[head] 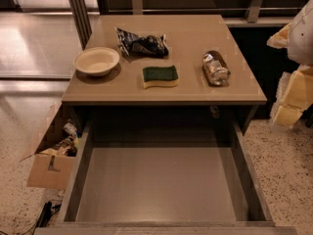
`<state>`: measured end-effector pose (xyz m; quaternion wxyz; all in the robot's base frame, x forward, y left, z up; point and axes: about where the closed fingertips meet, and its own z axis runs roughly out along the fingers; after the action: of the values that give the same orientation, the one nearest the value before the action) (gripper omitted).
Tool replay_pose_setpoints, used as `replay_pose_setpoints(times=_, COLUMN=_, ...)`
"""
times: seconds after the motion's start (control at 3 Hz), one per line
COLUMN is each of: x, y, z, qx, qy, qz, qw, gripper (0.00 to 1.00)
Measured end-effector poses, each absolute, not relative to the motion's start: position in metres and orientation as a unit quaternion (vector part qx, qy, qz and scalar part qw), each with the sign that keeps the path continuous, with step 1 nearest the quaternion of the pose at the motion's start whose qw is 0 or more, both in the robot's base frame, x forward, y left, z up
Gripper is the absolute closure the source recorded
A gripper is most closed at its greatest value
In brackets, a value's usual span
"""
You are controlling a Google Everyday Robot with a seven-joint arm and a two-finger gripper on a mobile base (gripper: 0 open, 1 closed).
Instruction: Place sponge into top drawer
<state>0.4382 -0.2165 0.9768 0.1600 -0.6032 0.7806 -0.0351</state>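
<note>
The sponge (160, 76), dark green on top over pale yellow foam, lies flat on the tabletop (195, 89) near the middle, close to the front edge. The top drawer (161, 185) is pulled open below the tabletop toward the camera, and nothing lies on its flat grey-brown bottom. My gripper (289, 104), white and pale yellow, hangs at the far right edge of the view, beside the table's right side and well apart from the sponge. It holds nothing that I can see.
On the tabletop stand a cream bowl (96, 60) at the left, a dark shiny snack bag (142, 44) behind the sponge and a silvery can (215, 68) lying at the right. A brown cardboard box (51, 153) sits on the floor left of the drawer.
</note>
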Motion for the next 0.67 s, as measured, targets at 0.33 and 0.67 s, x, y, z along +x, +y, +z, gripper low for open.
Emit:
replay_pose_setpoints(times=0.33, x=0.447, y=-0.214, z=0.979, qx=-0.606, qy=0.776, qz=-0.040, qw=0.170, gripper=0.00)
replay_pose_setpoints(times=0.67, x=0.487, y=-0.201, z=0.978, qx=-0.621, qy=0.759, qz=-0.052, qw=0.188, gripper=0.00)
